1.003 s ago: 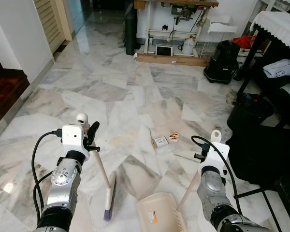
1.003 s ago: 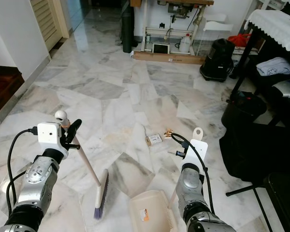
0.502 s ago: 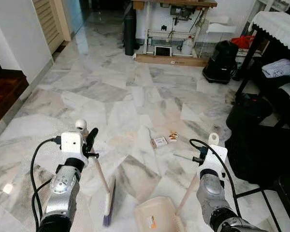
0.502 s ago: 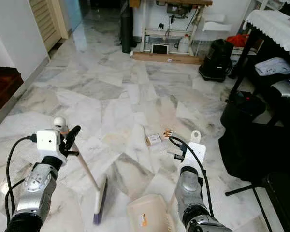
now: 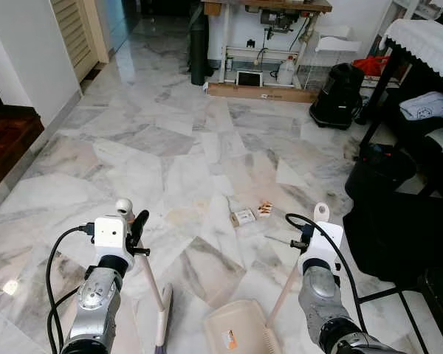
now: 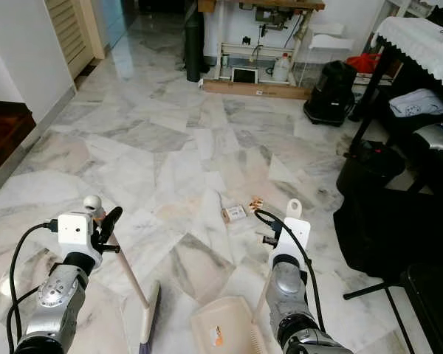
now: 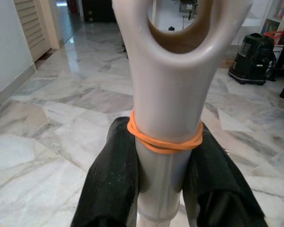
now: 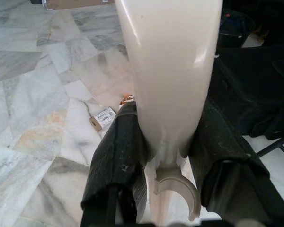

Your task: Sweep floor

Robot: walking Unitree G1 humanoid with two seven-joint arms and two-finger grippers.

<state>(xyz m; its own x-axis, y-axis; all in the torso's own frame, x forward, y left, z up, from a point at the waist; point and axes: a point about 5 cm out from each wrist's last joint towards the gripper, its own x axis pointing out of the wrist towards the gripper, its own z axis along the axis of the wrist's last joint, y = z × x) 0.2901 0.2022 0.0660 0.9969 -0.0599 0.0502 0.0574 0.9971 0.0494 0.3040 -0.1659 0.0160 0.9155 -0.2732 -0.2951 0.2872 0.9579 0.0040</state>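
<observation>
on the marble floor (image 5: 184,147) just short of the litter (image 5: 245,216), the broom (image 5: 162,332) is clamped by the left gripper (image 7: 163,175) and the dustpan (image 5: 240,332) by the right gripper (image 8: 168,156), both drawn lower in view than a second ago, so sweeping is judged not yet begun.

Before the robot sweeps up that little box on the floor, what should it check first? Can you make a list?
1. Left gripper clamped on the broom handle: ok.
2. Right gripper clamped on the dustpan handle: ok.
3. Small box and scrap ahead on the floor: ok.
4. Dustpan tray down near the floor: ok.
5. Broom head touching the floor: cannot tell.
6. Black bag clear of the sweep path: ok.
</observation>
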